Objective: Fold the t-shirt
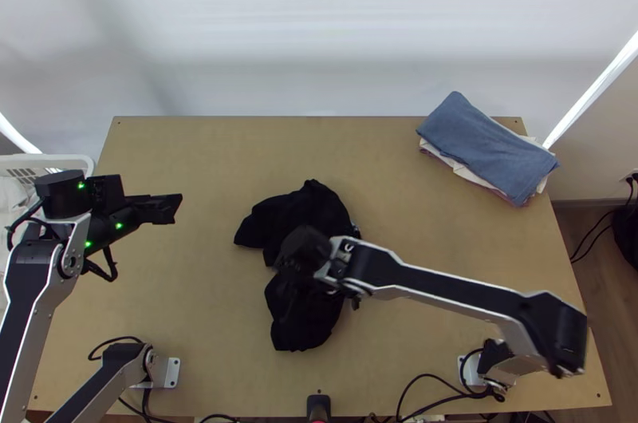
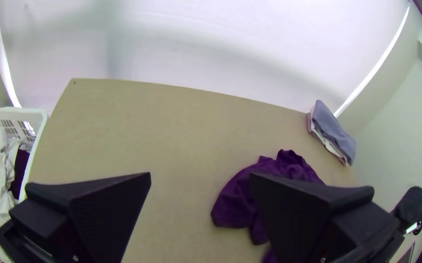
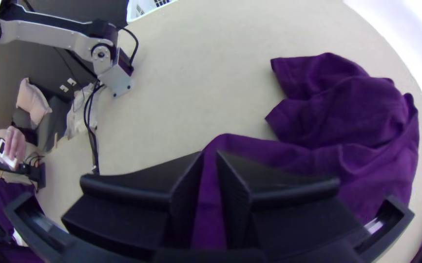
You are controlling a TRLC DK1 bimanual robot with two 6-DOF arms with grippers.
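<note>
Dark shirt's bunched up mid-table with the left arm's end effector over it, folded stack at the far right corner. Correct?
Wrong arm: the top view shows the right end effector over the dark shirt. The rest holds: shirt bunched mid-table, folded stack at the far right corner.
</note>
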